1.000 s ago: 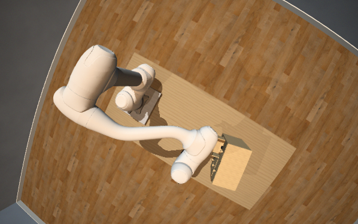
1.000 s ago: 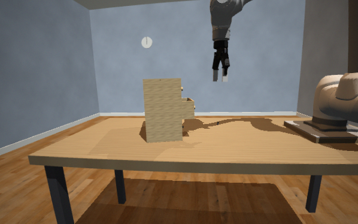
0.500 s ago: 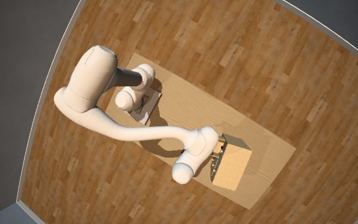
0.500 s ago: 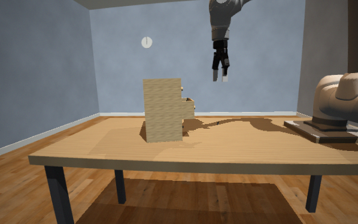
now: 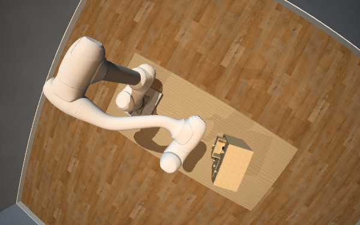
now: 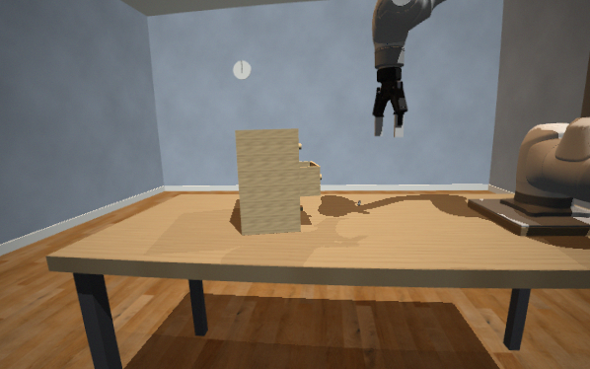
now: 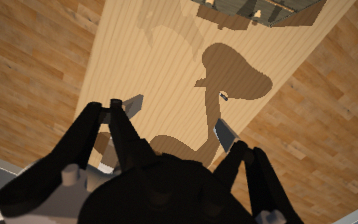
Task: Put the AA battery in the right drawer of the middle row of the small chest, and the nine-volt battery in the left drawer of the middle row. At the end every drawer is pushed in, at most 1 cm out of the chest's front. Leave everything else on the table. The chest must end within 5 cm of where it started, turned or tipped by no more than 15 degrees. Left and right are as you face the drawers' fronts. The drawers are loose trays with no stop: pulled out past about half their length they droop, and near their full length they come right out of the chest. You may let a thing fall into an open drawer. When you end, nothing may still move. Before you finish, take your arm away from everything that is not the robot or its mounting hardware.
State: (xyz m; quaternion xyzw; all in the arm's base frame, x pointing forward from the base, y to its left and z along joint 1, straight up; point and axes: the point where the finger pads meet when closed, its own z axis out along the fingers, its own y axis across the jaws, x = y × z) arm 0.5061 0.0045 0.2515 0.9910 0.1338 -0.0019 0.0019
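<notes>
Chest [image 5: 234, 168] [image 6: 269, 183] [image 7: 286, 16] stands upright on the tabletop [image 5: 251, 192] [image 6: 411, 247] [image 7: 126, 60], its left middle drawer [image 5: 214, 148] [image 6: 310, 182] pulled out of the front. Something dark lies in that drawer, probably the nine-volt battery, though too small to tell for certain. A small dark piece, most likely the AA battery [image 6: 359, 202] [image 7: 223, 96], lies on the wood in front of the chest, well apart from it, at the edge of the arm's shadow.

The fingers [image 6: 388, 129] are released and spread wide with nothing between them, high above the tabletop on the drawer side of the chest. The step in hand looks like backing away from the left middle drawer to push it shut, with the AA battery left for afterward.

The next move calls for lowering the gripper and turning it level, to face the chest's drawers; a battery as thin as the AA could roll or slip if pinched off-centre. The right middle drawer must also be drawn out, short of half its length so that it does not droop; whether it is partly out cannot be made out. Both drawers need a gentle push home, without shoving the chest.
</notes>
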